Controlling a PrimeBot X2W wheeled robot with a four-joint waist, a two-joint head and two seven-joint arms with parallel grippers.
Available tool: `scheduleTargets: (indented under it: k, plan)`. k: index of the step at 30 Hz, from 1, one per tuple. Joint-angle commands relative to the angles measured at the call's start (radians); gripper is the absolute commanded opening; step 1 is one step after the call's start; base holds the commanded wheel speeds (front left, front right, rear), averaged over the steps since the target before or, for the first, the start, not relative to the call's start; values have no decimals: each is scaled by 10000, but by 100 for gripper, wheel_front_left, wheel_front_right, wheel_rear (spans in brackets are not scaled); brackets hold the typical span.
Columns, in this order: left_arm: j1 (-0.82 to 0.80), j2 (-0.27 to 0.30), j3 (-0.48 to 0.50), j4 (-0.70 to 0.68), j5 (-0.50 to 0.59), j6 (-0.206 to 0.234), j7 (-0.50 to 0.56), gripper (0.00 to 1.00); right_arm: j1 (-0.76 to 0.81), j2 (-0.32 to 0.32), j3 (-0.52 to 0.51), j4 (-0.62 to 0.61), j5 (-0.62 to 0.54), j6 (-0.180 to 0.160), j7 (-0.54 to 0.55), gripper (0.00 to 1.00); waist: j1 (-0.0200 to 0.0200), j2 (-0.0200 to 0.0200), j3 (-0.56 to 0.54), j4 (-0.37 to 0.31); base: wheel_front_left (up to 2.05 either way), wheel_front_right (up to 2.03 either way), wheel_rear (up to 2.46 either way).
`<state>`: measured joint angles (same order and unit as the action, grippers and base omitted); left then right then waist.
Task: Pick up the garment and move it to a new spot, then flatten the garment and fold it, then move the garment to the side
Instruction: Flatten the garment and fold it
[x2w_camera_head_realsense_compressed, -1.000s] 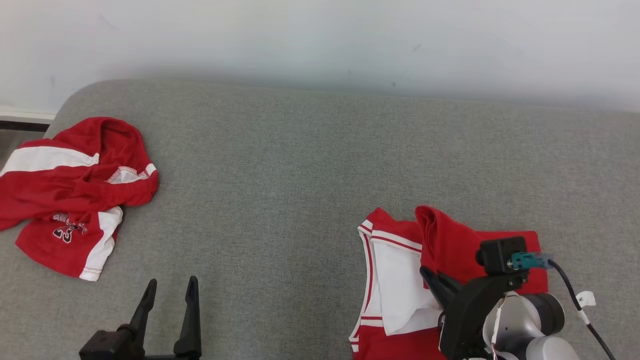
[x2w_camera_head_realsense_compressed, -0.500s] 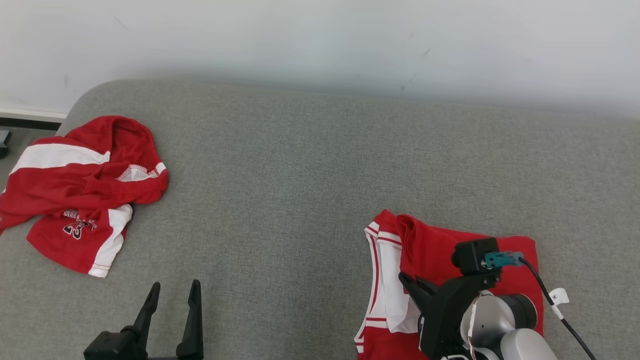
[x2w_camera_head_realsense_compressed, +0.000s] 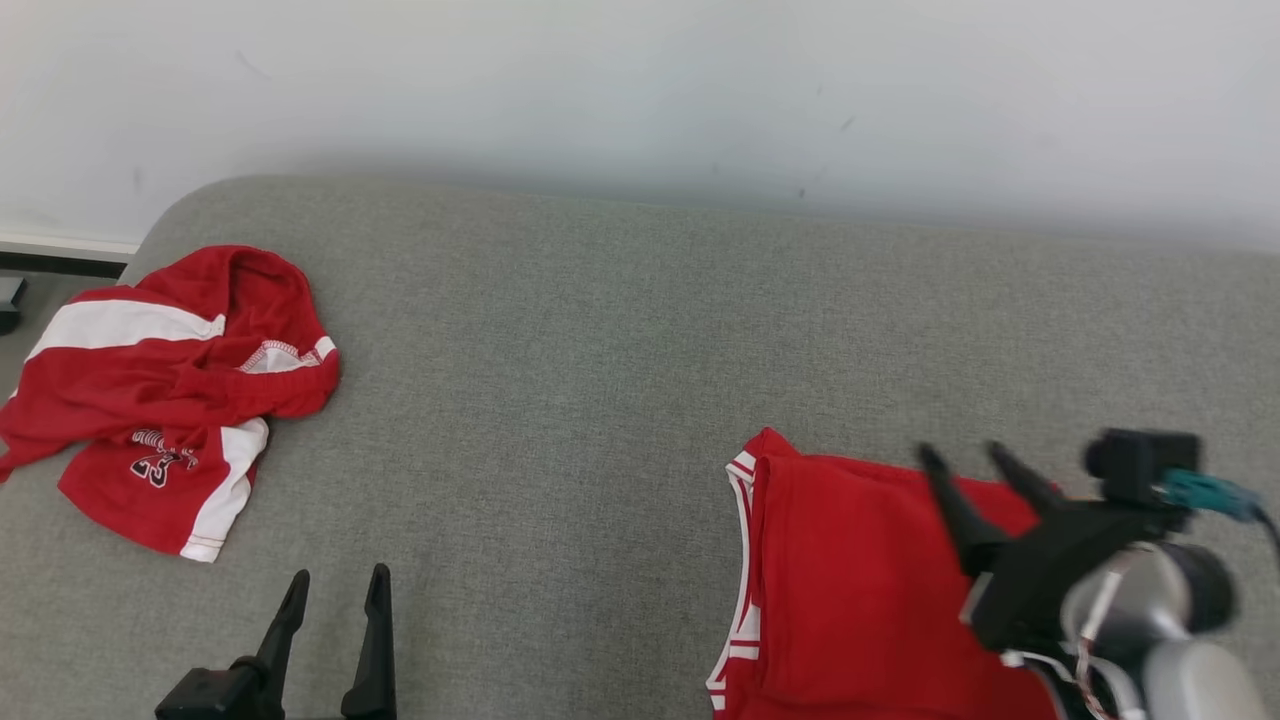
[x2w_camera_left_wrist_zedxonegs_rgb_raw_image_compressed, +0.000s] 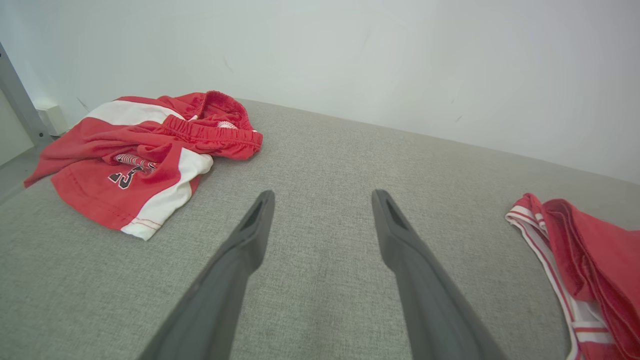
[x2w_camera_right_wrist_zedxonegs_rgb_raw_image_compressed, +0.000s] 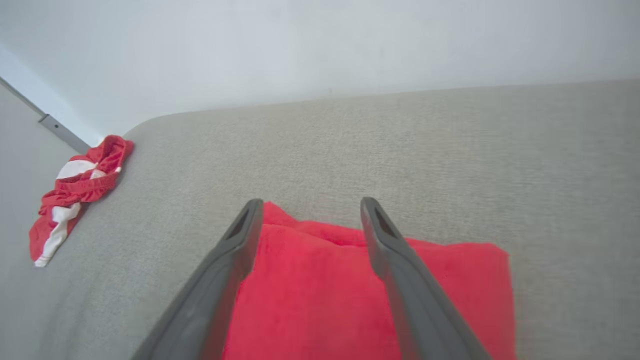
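Note:
The garment (x2w_camera_head_realsense_compressed: 850, 580), a red jersey with white trim, lies folded flat on the grey cushion (x2w_camera_head_realsense_compressed: 600, 350) at the lower right. Its red top layer (x2w_camera_right_wrist_zedxonegs_rgb_raw_image_compressed: 310, 300) is smooth, and its striped edge (x2w_camera_left_wrist_zedxonegs_rgb_raw_image_compressed: 595, 240) shows at the right of the left wrist view. My right gripper (x2w_camera_head_realsense_compressed: 962, 452) hovers over the garment's far right part, open, with nothing between its fingers (x2w_camera_right_wrist_zedxonegs_rgb_raw_image_compressed: 311, 202). My left gripper (x2w_camera_head_realsense_compressed: 338, 575) stands open at the lower left over bare cushion (x2w_camera_left_wrist_zedxonegs_rgb_raw_image_compressed: 322, 194), well apart from the garment.
A second piece of clothing, crumpled red and white shorts (x2w_camera_head_realsense_compressed: 150, 390) with a number print (x2w_camera_left_wrist_zedxonegs_rgb_raw_image_compressed: 145, 150), lies at the cushion's far left end (x2w_camera_right_wrist_zedxonegs_rgb_raw_image_compressed: 75, 195). A pale wall (x2w_camera_head_realsense_compressed: 640, 80) runs behind the cushion. Bare grey fabric stretches between the two pieces.
My right gripper has opened and let go of the red flap, then swung up and to the right. The flap now lies flat over the white part. The camera has shifted slightly.

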<state>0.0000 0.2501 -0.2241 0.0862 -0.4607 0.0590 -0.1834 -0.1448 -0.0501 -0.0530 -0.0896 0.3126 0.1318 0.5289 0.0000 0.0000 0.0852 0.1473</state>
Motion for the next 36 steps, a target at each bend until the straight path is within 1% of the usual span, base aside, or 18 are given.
scheduleTargets:
  k: [1, 2, 4, 6, 7, 9, 12, 14, 16, 21, 23, 24, 26, 30, 33, 36]
  plan:
    - [111, 4, 17, -33, -38, 19, -65, 100, 262, -1, -271, -151, -228, -22, 37, 100, 0, 0, 1, -17, 0, 0, 0]
    - [113, -4, 15, -40, -40, 26, -86, 100, 422, 0, -531, -312, -458, -22, 66, 100, 0, 0, 4, -31, 0, 0, 0]
    - [88, -41, -10, -41, -42, 37, -101, 100, 782, 9, -735, -616, -1248, -20, 30, 100, 0, 0, 34, -51, 0, 0, 0]
    - [37, -62, -35, -12, -48, 38, -124, 100, 1252, -10, -1076, -627, -1613, -20, -13, 100, 0, 0, 66, -72, 0, 0, 0]
    - [14, -78, -47, 0, -58, 40, -147, 100, 1462, -2, -1055, -614, -1734, -21, -68, 100, 0, 0, 80, -83, 0, 0, 0]
    - [-22, -81, -33, 34, -83, 45, -186, 100, 1728, -1, -1143, -462, -1611, -21, -233, 100, 0, 0, 116, -119, 0, 0, 0]
    - [-78, -104, -36, 116, -119, 52, -209, 100, 2033, 1, -979, -106, -1520, -21, -614, 100, 0, 0, 134, -164, 0, 0, 0]
    - [-101, -113, -30, 148, -89, 76, -298, 100, 2110, -7, -916, 131, -1658, -21, -1081, 100, 0, 0, 65, -188, 0, 0, 0]
    - [-144, -159, -5, 164, -8, 74, -418, 100, 2062, -22, -1194, 439, -1358, -21, -1872, 100, 0, 0, -46, -211, 0, 0, 0]
    - [74, -257, 87, 197, 195, -39, -740, 100, 1910, -7, -1640, 1289, -1306, -21, -4054, 100, 0, 0, -481, -361, 0, 0, 0]
    - [205, -349, 149, 176, 239, -105, -789, 100, 1898, -1, -1746, 1624, -1380, -21, -4721, 100, 0, 0, -688, -448, 0, 0, 0]
    - [205, -349, 149, 176, 239, -105, -789, 100, 1898, -1, -1746, 1624, -1380, -21, -4721, 100, 0, 0, -688, -448, 0, 0, 0]
    - [302, -414, 197, 198, 349, -181, -814, 100, 1809, 0, -1806, 1914, -1461, -21, -5202, 100, 0, 0, -882, -545, 0, 0, 0]
    - [468, -644, 449, 199, 579, -303, -833, 100, 1665, -2, -1715, 2198, -1909, -21, -5832, 100, 0, 0, -1121, -737, 0, 0, 0]
    - [649, -814, 663, 274, 730, -436, -816, 100, 1641, 4, -1268, 2258, -2309, -21, -6159, 100, 0, 0, -1248, -888, 0, 0, 0]
    - [721, -969, 839, 492, 834, -659, -817, 100, 1573, -14, -834, 2399, -2544, -22, -6303, 100, 0, 0, -1342, -1057, 0, 0, 0]
